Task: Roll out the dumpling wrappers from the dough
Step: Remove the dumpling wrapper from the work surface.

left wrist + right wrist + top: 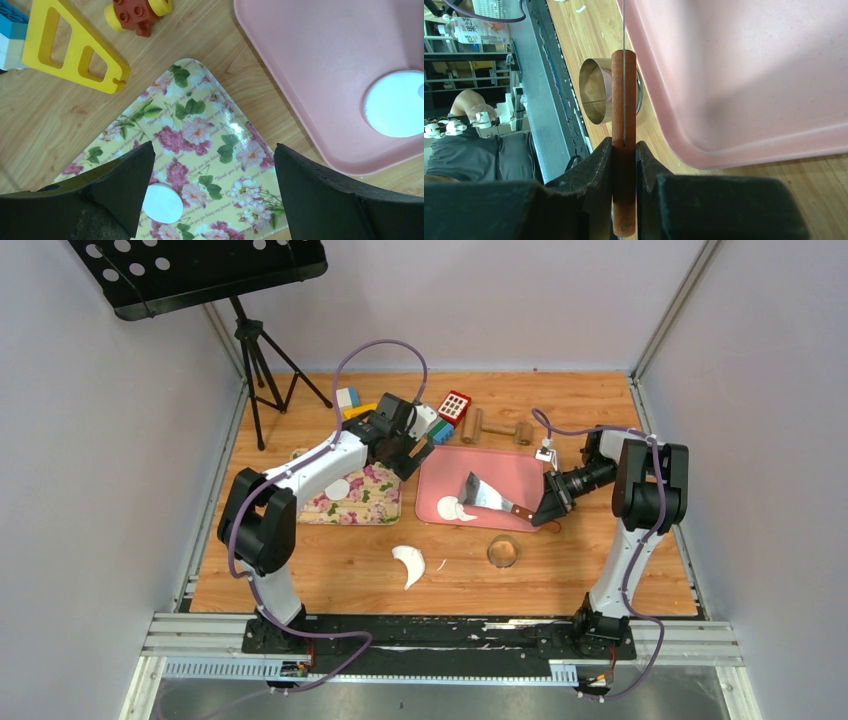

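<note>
Brown wooden scraper handle point(624, 100): I read the right jaws clamped on it, with the blade over the pink tray point(749, 75), where one dumpling wrapper point(395, 105) lies. The left jaws stand apart above the floral tray point(200, 125), which carries a second wrapper point(161, 203). Crescent dough point(410, 563) lies on the worktop point(330, 570), near the metal ring point(596, 97).

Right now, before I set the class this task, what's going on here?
The right arm's fingers are shut on the wooden handle of a scraper, its blade over the pink tray beside a round wrapper. The left arm's fingers are open above the floral tray, where another wrapper lies. A crescent dough scrap and a metal ring sit on the table.
</note>
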`<state>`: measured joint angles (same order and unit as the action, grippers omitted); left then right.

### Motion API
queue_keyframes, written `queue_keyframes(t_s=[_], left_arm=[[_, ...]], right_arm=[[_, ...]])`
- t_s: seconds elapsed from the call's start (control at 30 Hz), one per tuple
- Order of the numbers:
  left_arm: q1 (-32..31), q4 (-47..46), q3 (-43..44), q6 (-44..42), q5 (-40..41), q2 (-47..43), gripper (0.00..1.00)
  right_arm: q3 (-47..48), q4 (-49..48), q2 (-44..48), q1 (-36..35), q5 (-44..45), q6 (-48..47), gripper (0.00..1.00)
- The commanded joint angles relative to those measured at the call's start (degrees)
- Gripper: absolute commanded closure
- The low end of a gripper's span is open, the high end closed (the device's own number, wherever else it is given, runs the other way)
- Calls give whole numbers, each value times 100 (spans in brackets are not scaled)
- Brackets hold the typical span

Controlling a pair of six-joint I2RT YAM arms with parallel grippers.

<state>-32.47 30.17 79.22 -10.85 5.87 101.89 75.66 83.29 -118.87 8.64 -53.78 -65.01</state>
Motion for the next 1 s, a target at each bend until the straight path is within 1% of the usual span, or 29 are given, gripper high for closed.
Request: queue_keyframes(t_s=[0.0, 0.37, 0.73, 0.97], left_arm=[[39, -178, -29, -16, -51, -283, 4], [41, -170, -5, -18, -42, -284, 4], [39, -178, 1, -14, -49, -262, 4], [39, -178, -8, -6, -51, -239, 4]], right_arm=[[-66, 278, 215, -7, -217, -327, 100], [-194, -92, 321, -5, -8, -47, 100], [-154, 351, 479, -37, 129, -488, 100], [-102, 339, 567, -58, 86, -486, 100]])
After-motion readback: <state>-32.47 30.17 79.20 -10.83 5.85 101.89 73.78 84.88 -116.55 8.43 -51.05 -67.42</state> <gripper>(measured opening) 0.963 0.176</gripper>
